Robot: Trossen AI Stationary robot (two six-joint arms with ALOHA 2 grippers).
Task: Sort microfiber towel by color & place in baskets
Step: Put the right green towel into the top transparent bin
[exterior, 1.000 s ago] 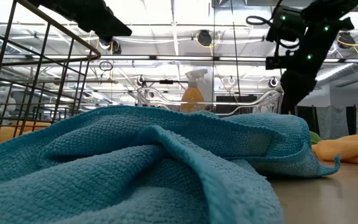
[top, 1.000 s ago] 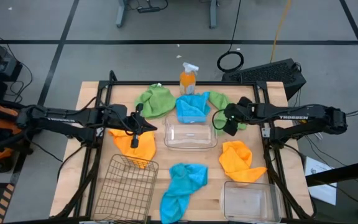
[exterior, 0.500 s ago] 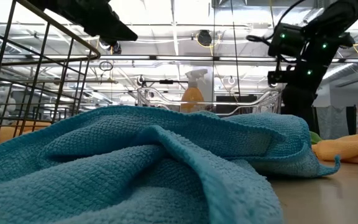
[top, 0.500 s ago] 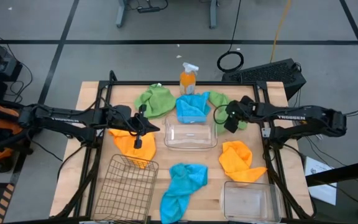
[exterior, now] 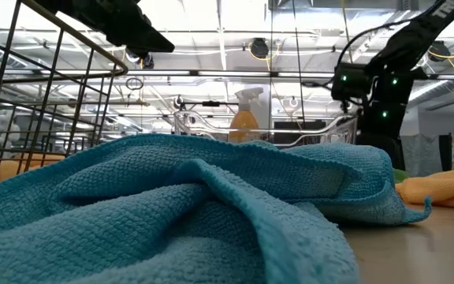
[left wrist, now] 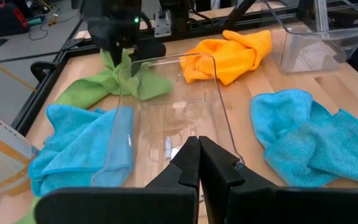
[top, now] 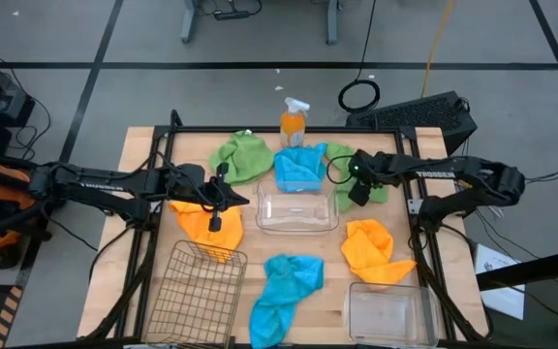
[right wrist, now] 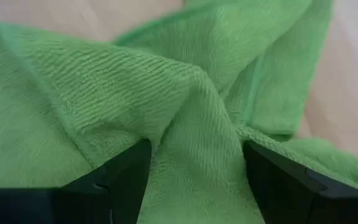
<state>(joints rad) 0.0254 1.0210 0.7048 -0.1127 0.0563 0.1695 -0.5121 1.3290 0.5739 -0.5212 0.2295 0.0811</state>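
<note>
My right gripper (top: 358,190) is open and points down onto the right-hand green towel (top: 342,155), its fingers astride a raised fold (right wrist: 191,124). My left gripper (left wrist: 198,163) is shut and empty. It hangs above the orange towel (top: 203,229), beside the middle clear basket (top: 296,225). Lying flat on the table are a second green towel (top: 243,157), two blue towels (top: 298,167) (top: 284,286) and another orange one (top: 371,250). A wire basket (top: 197,291) and a second clear basket (top: 387,312) stand near the front edge. My right gripper comes down from above over the green towel's raised fold (right wrist: 194,106), one finger (right wrist: 114,180) on each side of it. I cannot tell whether the fingertips touch the cloth. The towel lies on the table.
An orange spray bottle (top: 294,123) stands at the far edge, behind the blue towel. Black frame rails (top: 158,174) run along the table's left and right sides. Bare wood shows between the front blue towel and the front clear basket.
My right gripper has sunk toward the right-hand green towel and shifted slightly toward the table's left, tipping more steeply downward. The towels and baskets lie as before.
</note>
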